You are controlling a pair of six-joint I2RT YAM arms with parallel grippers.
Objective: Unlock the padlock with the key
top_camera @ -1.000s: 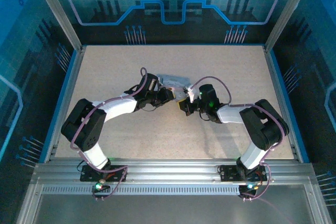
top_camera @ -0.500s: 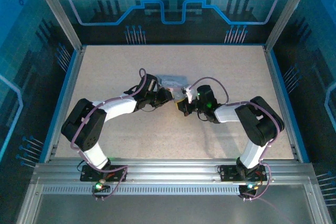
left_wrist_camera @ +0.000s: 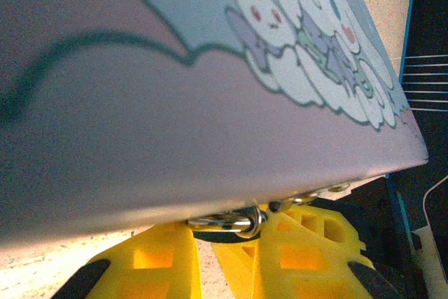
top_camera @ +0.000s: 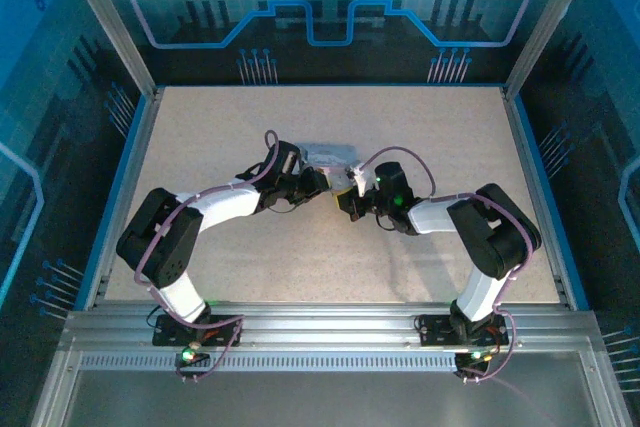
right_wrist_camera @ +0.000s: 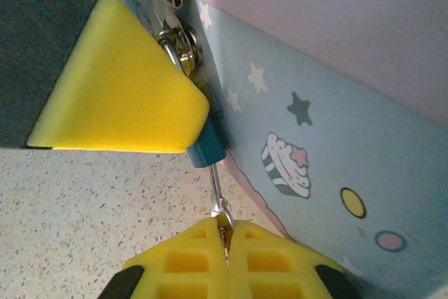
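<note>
The padlock [right_wrist_camera: 208, 146] is a tiny dark block hanging from the clasp of a pastel tin box [right_wrist_camera: 336, 103], its thin shackle [right_wrist_camera: 171, 50] through the clasp. My left gripper [left_wrist_camera: 229, 232] is shut on the padlock; one of its yellow fingers [right_wrist_camera: 119, 96] covers most of the padlock body, and the shiny shackle [left_wrist_camera: 234, 220] shows between the fingers. My right gripper [right_wrist_camera: 225, 227] is shut on the small silver key [right_wrist_camera: 218, 194], whose shaft runs straight up into the padlock's underside. In the top view both grippers, left [top_camera: 325, 185] and right [top_camera: 346, 199], meet at the box's near edge.
The tin box [top_camera: 330, 155] lies mid-table on the speckled tabletop [top_camera: 330, 247], printed with clouds and cupcakes. Blue rails and glass walls [top_camera: 140, 147] border the table. Both arms bend inward, elbows out towards the sides.
The right arm has shifted slightly left, bringing its gripper a little closer to the box. The left arm has not moved.
</note>
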